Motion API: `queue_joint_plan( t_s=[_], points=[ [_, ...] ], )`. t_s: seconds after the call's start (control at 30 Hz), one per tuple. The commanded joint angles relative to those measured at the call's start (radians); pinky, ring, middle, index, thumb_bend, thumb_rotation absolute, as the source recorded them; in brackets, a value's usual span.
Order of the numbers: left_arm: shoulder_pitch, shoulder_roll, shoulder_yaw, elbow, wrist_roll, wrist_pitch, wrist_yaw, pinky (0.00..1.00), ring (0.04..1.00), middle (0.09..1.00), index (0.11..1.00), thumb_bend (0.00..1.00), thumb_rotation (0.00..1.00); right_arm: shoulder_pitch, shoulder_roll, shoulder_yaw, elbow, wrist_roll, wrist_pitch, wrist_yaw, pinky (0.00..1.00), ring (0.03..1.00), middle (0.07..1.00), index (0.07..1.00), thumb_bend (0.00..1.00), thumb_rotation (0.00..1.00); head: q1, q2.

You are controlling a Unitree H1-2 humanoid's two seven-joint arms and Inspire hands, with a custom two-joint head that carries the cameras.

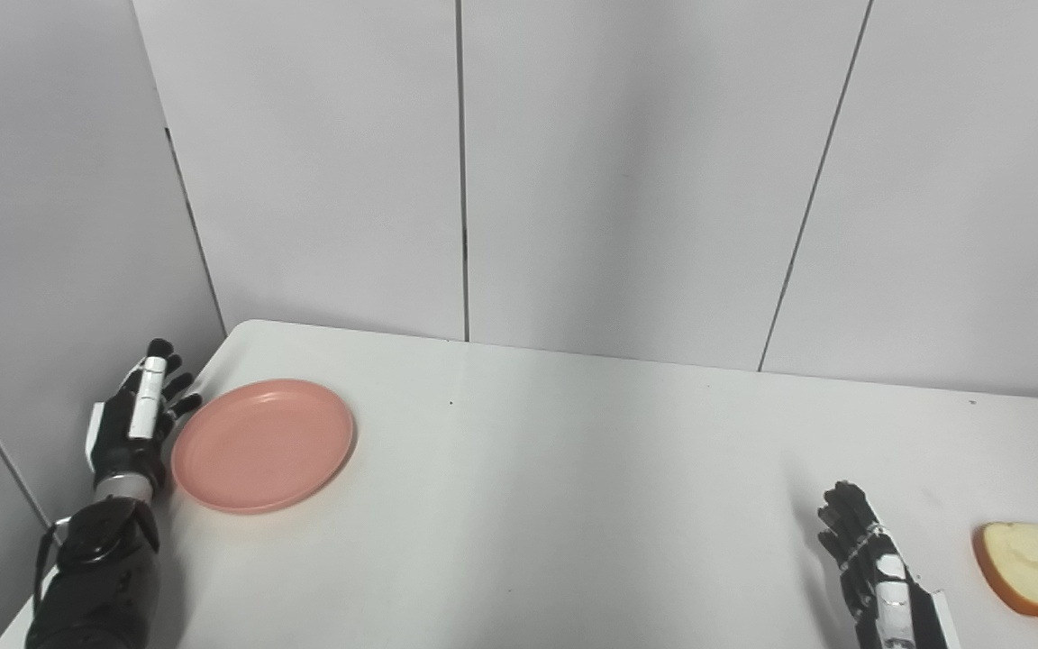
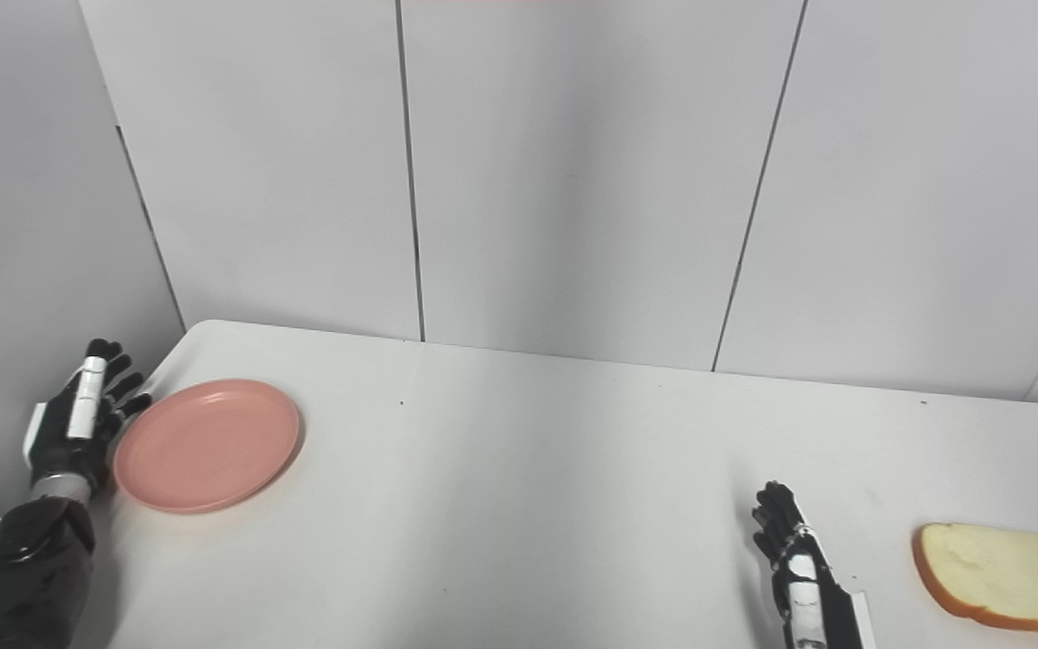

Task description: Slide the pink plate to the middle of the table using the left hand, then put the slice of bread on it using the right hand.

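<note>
A round, shallow pink plastic plate point(image 1: 263, 445) lies near the 9 o'clock edge of the white table point(image 1: 573, 487). The black-and-white left hand point(image 1: 136, 419) stands just beside the plate's 9 o'clock rim, fingers spread and empty. The black right hand point(image 2: 798, 563) rests at 5 o'clock, fingers apart, holding nothing. The brown-crusted slice of white bread point(image 2: 992, 572) lies flat at its 3 o'clock, near but apart.

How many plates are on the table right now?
1. The pink plate sits near the table's left edge, beside the open left hand. Nothing in view could hide another.
</note>
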Motion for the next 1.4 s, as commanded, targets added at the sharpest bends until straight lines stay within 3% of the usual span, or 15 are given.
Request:
queue_joint_plan(
  t_s=[0.0, 0.07, 0.33, 0.6, 0.73, 0.93, 1.37],
  points=[
    [-0.041, -0.003, -0.019, 0.006, 0.014, -0.011, -0.003, 0.77, 0.852, 0.898, 0.815, 0.88, 0.8, 0.103, 0.045, 0.021, 0.075, 0.01, 0.02, -0.005, 0.94, 0.917, 0.91, 0.887, 0.81, 1.0, -0.003, 0.004],
    [-0.039, -0.009, -0.029, 0.006, 0.016, -0.011, -0.009, 0.72, 0.841, 0.886, 0.811, 0.88, 0.81, 0.105, 0.045, 0.021, 0.07, 0.011, 0.024, -0.004, 0.93, 0.916, 0.911, 0.889, 0.81, 1.0, -0.004, 0.005],
    [-0.021, -0.038, -0.052, -0.038, -0.003, 0.007, -0.054, 0.73, 0.858, 0.894, 0.807, 0.9, 0.82, 0.107, 0.041, 0.025, 0.067, 0.002, 0.024, -0.005, 0.93, 0.924, 0.911, 0.893, 0.8, 1.0, -0.008, 0.008],
    [-0.002, -0.084, -0.054, -0.106, -0.02, 0.048, -0.078, 0.74, 0.855, 0.879, 0.792, 0.91, 0.77, 0.111, 0.046, 0.028, 0.058, -0.001, 0.03, -0.008, 0.93, 0.923, 0.909, 0.889, 0.8, 1.0, -0.016, 0.012],
    [0.007, -0.101, -0.08, -0.126, 0.004, 0.049, -0.086, 0.69, 0.843, 0.876, 0.796, 0.9, 0.79, 0.113, 0.048, 0.029, 0.052, -0.002, 0.032, -0.013, 0.92, 0.915, 0.904, 0.884, 0.8, 1.0, -0.022, 0.014],
    [0.019, -0.137, -0.102, -0.177, -0.016, 0.061, -0.13, 0.71, 0.854, 0.892, 0.798, 0.87, 0.78, 0.112, 0.049, 0.03, 0.053, -0.006, 0.033, -0.012, 0.91, 0.907, 0.899, 0.881, 0.8, 1.0, -0.027, 0.012],
    [0.035, -0.227, -0.156, -0.254, -0.001, 0.103, -0.145, 0.72, 0.86, 0.898, 0.798, 0.87, 0.78, 0.12, 0.056, 0.038, 0.04, -0.021, 0.036, -0.018, 0.89, 0.896, 0.894, 0.876, 0.83, 1.0, -0.065, 0.023]
  ],
)
